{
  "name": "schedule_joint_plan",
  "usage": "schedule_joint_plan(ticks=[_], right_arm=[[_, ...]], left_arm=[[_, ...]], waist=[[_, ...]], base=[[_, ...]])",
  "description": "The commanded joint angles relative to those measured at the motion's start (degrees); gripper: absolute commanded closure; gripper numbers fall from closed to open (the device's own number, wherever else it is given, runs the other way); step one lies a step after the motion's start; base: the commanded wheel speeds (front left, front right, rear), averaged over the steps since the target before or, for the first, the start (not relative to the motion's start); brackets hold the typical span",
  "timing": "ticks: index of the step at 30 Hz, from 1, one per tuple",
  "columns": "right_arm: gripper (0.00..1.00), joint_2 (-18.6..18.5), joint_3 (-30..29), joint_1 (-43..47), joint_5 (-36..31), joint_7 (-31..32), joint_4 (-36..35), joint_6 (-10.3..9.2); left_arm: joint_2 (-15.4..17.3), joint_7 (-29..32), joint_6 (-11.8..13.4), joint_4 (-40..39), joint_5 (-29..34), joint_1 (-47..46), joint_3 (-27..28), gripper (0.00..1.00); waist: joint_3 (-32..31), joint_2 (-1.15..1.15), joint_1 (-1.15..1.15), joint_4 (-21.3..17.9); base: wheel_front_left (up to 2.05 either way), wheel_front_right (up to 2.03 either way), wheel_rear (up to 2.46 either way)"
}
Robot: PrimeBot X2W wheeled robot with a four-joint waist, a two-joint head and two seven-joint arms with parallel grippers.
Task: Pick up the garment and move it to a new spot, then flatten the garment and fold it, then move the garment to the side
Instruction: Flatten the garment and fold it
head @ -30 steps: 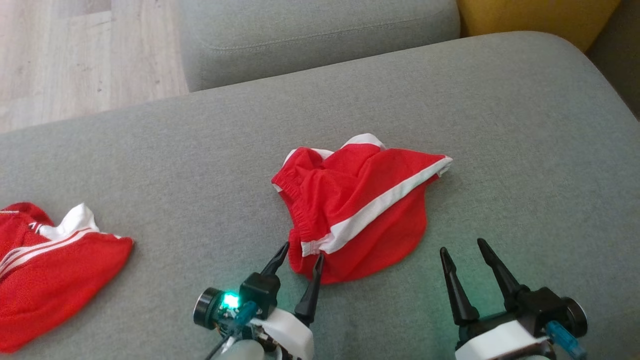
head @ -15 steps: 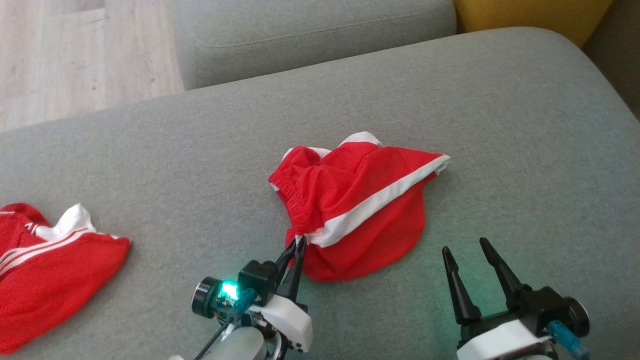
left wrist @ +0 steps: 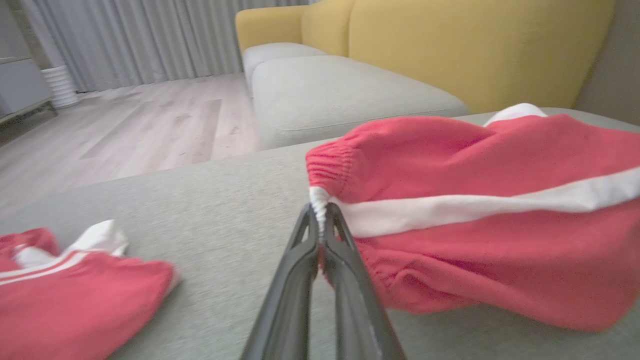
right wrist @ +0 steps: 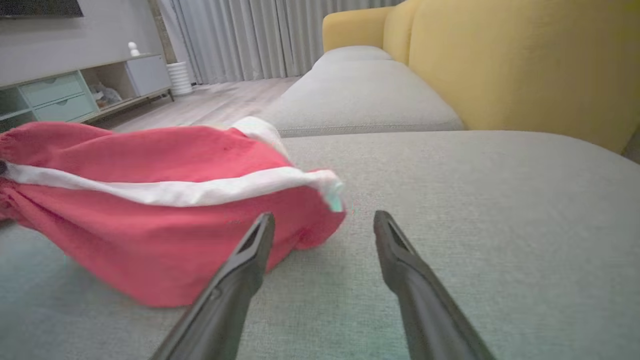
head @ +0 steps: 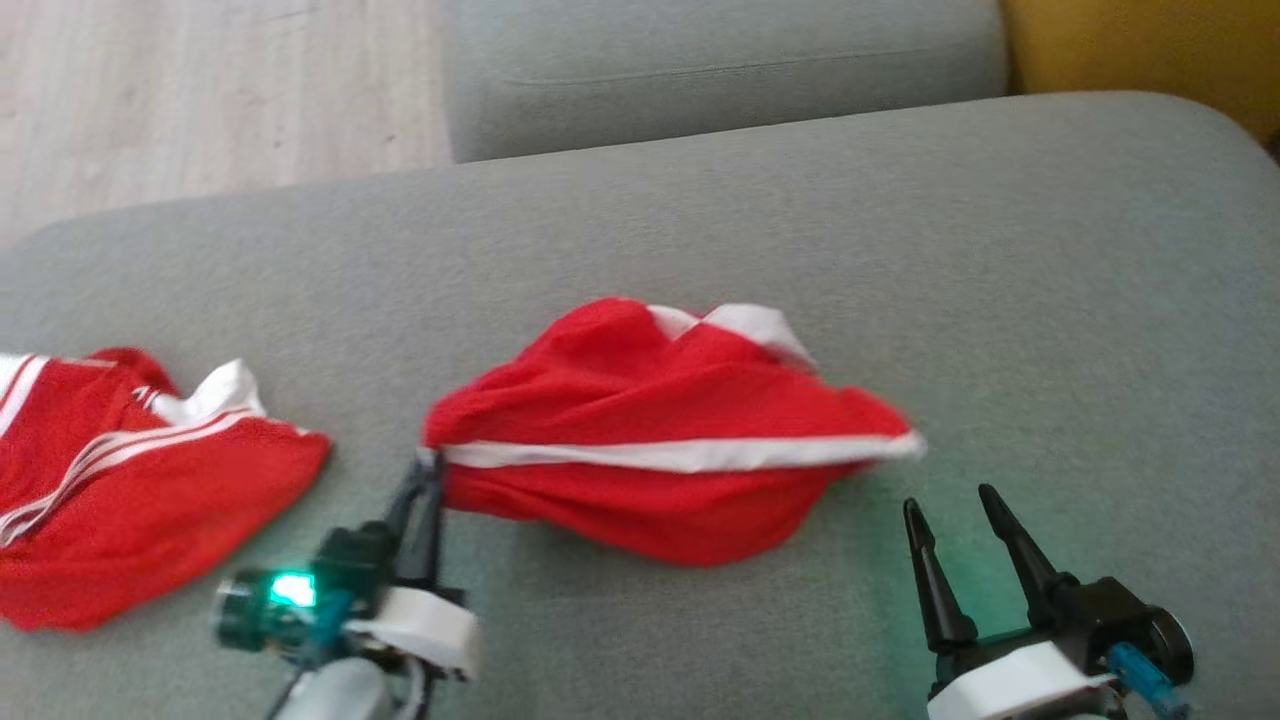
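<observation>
Left wrist view: my left claw [left wrist: 320, 222] is clamped tight, fingers together on the corner of the red shorts [left wrist: 480, 150], right where the white stripe [head: 680, 455] meets the elastic waistband. The waistband end points to my left and the hem end to my right. Their long axis runs left-right across the head view, with the stripe running along it. The shorts are bunched, not flat, and their bulk rests on the grey sofa cushion [head: 700, 220], about mid-width and toward my edge. I cannot tell if the pinched corner is clear of the cushion; the head view is blurred.

My right claw [head: 945, 498] has its fingers wide apart and holds nothing. Its tips are just beside the hem end, with a small gap showing.

Further out, a second red garment [head: 130, 490] with thin white stripes lies on the same cushion to my left, near my left claw and apart from the shorts. Beyond are another grey seat [head: 720, 70], a yellow backrest [right wrist: 525, 65] and the wood floor [head: 200, 90].
</observation>
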Motion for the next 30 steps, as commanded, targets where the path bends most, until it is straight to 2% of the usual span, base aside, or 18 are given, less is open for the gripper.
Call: schedule_joint_plan(ticks=[1, 5, 9, 18, 19, 20, 21, 23, 25, 30], right_arm=[[0.00, -0.29, 1.19, -1.83, 0.40, -0.36, -0.90, -0.04], [0.00, -0.31, 3.21, -3.74, 0.28, -0.36, 2.89, -0.04], [0.00, -1.55, 6.83, -5.59, 0.58, -0.36, 5.78, -0.04], [0.00, -2.81, 10.60, -6.99, 2.82, -0.36, 3.64, -0.04], [0.08, -2.87, 11.16, -7.29, 3.05, -0.36, 3.62, -0.04], [0.28, -2.93, 11.73, -7.58, 3.30, -0.36, 3.71, -0.04], [0.53, -2.98, 12.14, -7.83, 3.52, -0.36, 3.90, -0.04], [0.69, -3.08, 12.86, -8.37, 4.03, -0.36, 4.41, -0.04], [1.00, -3.12, 13.48, -8.93, 4.39, -0.36, 4.85, -0.04], [1.00, -3.01, 11.22, -10.22, 3.84, -0.36, 1.88, -0.04]], left_arm=[[2.41, -0.70, 0.82, -2.54, -0.44, -1.74, 3.44, 1.00], [4.77, -0.65, 1.22, -3.58, -0.99, -1.74, 5.21, 1.00], [5.11, -0.43, 1.13, -3.78, -1.11, -2.60, 5.35, 1.00], [4.99, -0.46, 1.06, -3.66, -1.19, -3.47, 5.17, 1.00], [5.00, -0.46, 1.03, -3.59, -1.19, -3.51, 5.15, 1.00], [5.01, -0.47, 1.00, -3.51, -1.18, -3.55, 5.11, 1.00], [5.02, -0.48, 0.95, -3.44, -1.16, -3.61, 5.06, 1.00], [5.00, -0.48, 0.88, -3.34, -1.13, -3.83, 4.95, 1.00], [4.93, -0.49, 0.83, -3.29, -1.12, -4.00, 4.83, 1.00], [5.26, -0.55, 0.41, -4.37, -0.58, -4.79, 4.61, 1.00]], waist=[[0.34, 0.00, 0.00, 1.55], [0.87, 0.00, 0.00, 3.65], [1.30, 0.00, 0.00, 5.21], [1.51, 0.00, 0.00, 5.93], [1.46, 0.00, 0.00, 5.93], [1.41, 0.00, 0.00, 5.95], [1.36, 0.00, 0.00, 5.98], [1.26, 0.00, 0.00, 6.03], [1.09, 0.00, 0.00, 6.05], [0.62, 0.00, 0.00, 5.65]], base=[[0.00, 0.00, 0.00], [0.00, 0.00, 0.00], [0.00, 0.00, 0.00], [0.00, 0.00, 0.00], [0.00, 0.00, 0.00], [0.00, 0.00, 0.00], [0.00, 0.00, 0.00], [0.00, 0.00, 0.00], [0.00, 0.00, 0.00], [0.00, 0.00, 0.00]])
